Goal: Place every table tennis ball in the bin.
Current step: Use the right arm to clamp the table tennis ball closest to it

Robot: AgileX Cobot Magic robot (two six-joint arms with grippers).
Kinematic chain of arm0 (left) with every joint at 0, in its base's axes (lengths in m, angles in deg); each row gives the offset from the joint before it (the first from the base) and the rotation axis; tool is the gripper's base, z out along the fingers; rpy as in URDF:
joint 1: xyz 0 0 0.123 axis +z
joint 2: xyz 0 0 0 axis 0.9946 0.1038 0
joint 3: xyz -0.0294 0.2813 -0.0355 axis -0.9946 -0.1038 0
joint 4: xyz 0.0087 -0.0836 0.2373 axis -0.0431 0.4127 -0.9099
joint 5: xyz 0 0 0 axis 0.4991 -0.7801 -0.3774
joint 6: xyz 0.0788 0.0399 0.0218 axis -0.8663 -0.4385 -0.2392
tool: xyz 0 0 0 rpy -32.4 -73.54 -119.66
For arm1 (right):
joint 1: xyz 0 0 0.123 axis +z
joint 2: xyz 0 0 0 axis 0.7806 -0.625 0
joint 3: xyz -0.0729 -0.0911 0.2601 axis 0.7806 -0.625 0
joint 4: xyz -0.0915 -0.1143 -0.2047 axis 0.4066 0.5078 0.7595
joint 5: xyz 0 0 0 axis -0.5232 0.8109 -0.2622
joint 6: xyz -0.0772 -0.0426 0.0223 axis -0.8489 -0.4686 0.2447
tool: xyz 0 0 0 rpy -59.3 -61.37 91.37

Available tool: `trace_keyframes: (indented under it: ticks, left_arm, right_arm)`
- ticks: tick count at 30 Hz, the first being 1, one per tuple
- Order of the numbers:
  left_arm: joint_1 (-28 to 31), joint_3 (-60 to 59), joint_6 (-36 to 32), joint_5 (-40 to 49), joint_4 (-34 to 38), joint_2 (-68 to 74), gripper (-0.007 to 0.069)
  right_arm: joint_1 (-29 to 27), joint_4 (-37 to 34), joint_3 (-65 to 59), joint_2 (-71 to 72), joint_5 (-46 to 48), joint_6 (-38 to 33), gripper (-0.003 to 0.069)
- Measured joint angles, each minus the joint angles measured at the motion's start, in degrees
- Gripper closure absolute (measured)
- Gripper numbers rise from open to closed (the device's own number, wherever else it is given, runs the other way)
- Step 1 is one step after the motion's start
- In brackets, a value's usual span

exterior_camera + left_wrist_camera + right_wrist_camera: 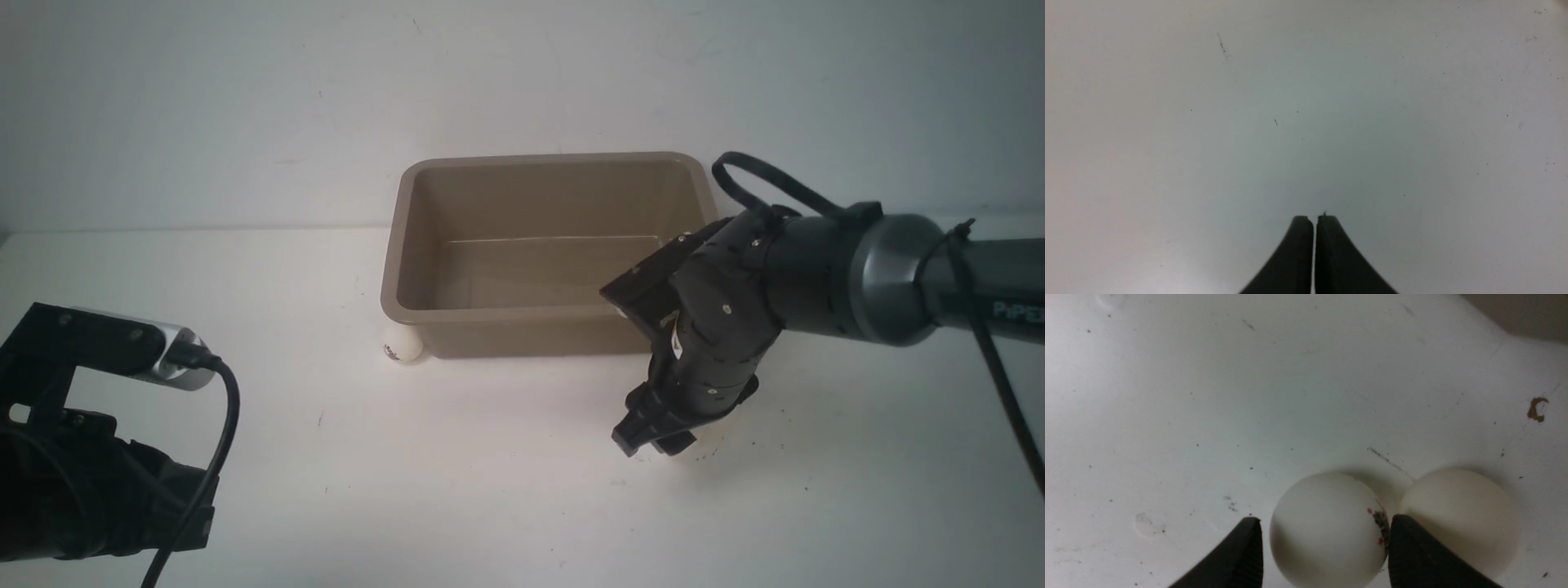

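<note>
The taupe-brown bin stands at mid-table with nothing showing inside. One white ball with a dark logo lies against its front left corner. My right gripper is down at the table in front of the bin's right end. In the right wrist view it is open around a ball with a red and dark logo. One finger touches the ball; a small gap shows at the other. A second ball lies just beside it. My left gripper is shut and empty over bare table.
My left arm sits low at the front left corner with its cable hanging. A corner of the bin shows in the right wrist view. A small brown stain marks the white table near the balls.
</note>
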Motion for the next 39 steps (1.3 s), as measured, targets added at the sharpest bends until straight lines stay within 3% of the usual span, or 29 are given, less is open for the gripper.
trace_keyframes:
  ticks: [13, 18, 25, 30, 39]
  left_arm:
    - [0.0, 0.0, 0.0, -0.2, 0.0, 0.0, 0.0628]
    - [0.0, 0.0, 0.0, -0.2, 0.0, 0.0, 0.0628]
    - [0.0, 0.0, 0.0, -0.5, 0.0, 0.0, 0.0628]
    - [0.0, 0.0, 0.0, -0.6, 0.0, 0.0, 0.0628]
    - [0.0, 0.0, 0.0, -0.7, 0.0, 0.0, 0.0628]
  right_arm:
    - [0.0, -0.3, 0.0, -0.6, -1.6, 0.1, 0.0306]
    - [0.2, -3.6, 0.1, -0.5, -0.2, -2.6, 0.0306]
    - [5.1, -6.8, 1.3, 4.3, 1.3, -6.3, 0.0306]
    - [6.1, -2.6, 9.8, 9.2, 1.9, -5.0, 0.0306]
    - [-0.7, 5.1, 25.2, 3.1, 2.2, -3.6, 0.0306]
